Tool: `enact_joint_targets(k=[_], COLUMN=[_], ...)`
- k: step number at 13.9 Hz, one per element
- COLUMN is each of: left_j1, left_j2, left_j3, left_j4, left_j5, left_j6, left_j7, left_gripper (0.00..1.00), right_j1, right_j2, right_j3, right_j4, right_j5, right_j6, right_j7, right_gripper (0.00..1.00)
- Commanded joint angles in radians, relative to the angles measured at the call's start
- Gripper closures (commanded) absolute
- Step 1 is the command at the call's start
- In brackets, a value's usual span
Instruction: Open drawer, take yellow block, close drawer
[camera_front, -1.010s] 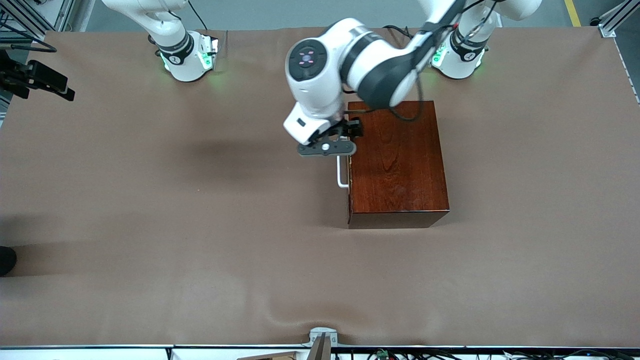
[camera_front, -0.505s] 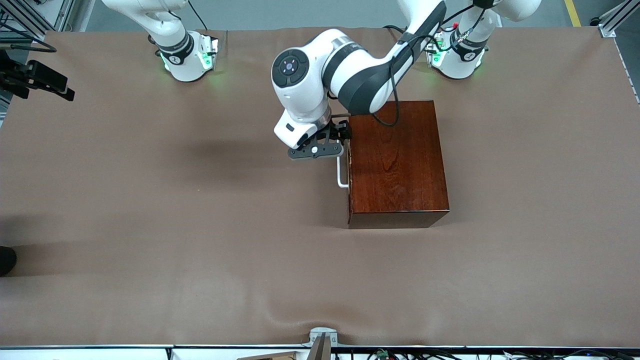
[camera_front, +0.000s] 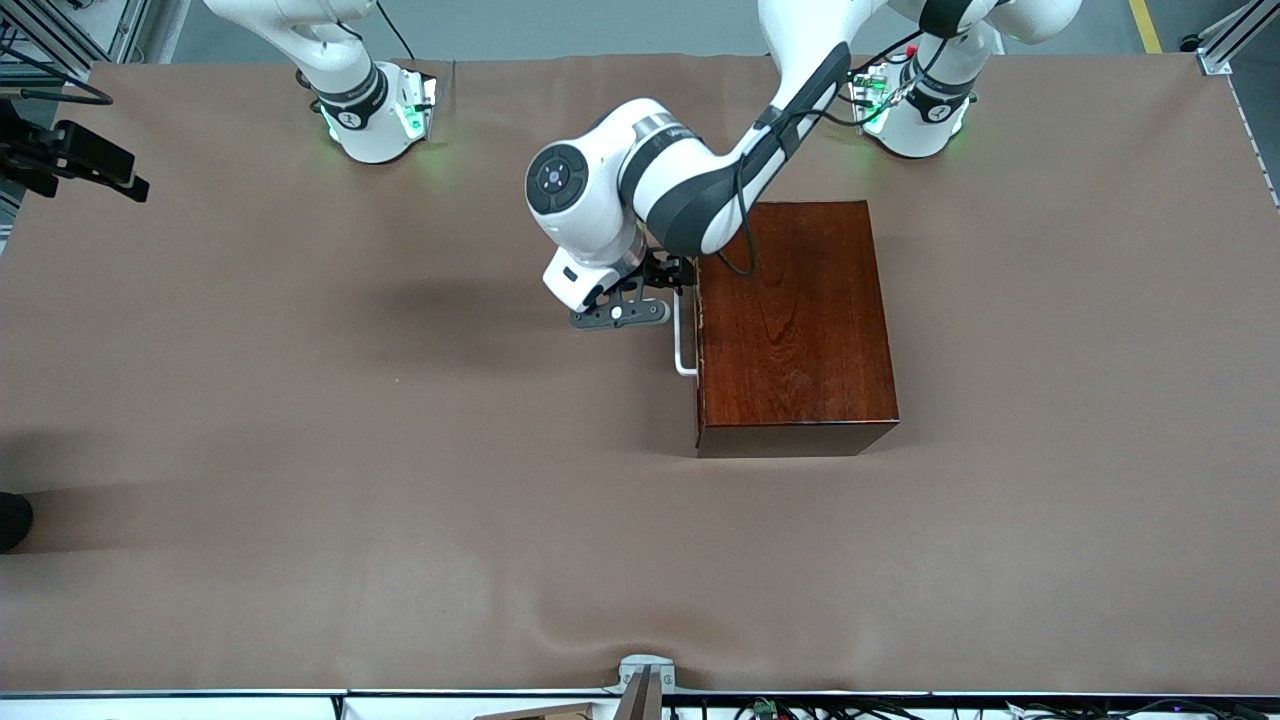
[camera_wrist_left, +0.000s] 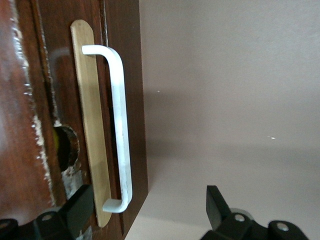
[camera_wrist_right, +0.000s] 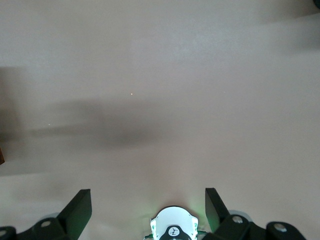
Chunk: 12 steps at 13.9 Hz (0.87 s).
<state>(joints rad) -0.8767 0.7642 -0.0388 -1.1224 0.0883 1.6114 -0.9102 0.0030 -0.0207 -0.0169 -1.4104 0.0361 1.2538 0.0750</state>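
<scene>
Reaching arm: the left arm comes from its base down over the corner of the box (camera_front: 795, 325); its wrist bends downward just beside the box's front face, toward the right arm's end of the worktop (camera_front: 300, 420)
Left end effector (camera_front: 655, 290): hangs just in front of the drawer (camera_wrist_left: 120, 60), at the end of the handle (camera_front: 681, 345) farther from the front camera; fingers (camera_wrist_left: 75, 212) spread wide, one by the drawer face and the other out over the bare worktop; nothing held, handle not touched
Drawer: shut, flush in the box; its white bar handle stands off a pale backing strip (camera_wrist_left: 92, 125)
Box: sits near the left arm's base; glossy top bare
Yellow block: not seen; only a sliver of yellow shows in a chipped hole (camera_wrist_left: 65, 147) beside the handle, too little to tell
Right end effector (camera_wrist_right: 147, 210): high over bare worktop by its own base; fingers wide, holding nothing; this arm waits
In the way: nothing between the left end effector and the handle
</scene>
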Motion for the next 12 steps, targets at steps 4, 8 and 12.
enact_joint_targets(k=[4,8,12], left_j1=[-0.010,-0.011,-0.024], left_j2=[0.059,0.076,0.090], left_j3=[0.010,0.008,0.008], left_j4=[0.012,0.015,0.016], left_j5=[0.053,0.056,0.056], left_j6=[-0.007,0.036,0.079], left_j7=[0.001,0.019,0.011], left_gripper=[0.00,0.00,0.00], right_j1=[-0.021,-0.021,-0.020], right_j2=[-0.010,-0.010,-0.010], right_j3=[0.014,0.014,0.014], right_j4=[-0.007,-0.007,-0.007], right_j5=[-0.008,-0.008,-0.008], right_j6=[-0.005,-0.005,-0.005], right_j7=[-0.009,-0.008,-0.008], right_gripper=[0.00,0.00,0.00])
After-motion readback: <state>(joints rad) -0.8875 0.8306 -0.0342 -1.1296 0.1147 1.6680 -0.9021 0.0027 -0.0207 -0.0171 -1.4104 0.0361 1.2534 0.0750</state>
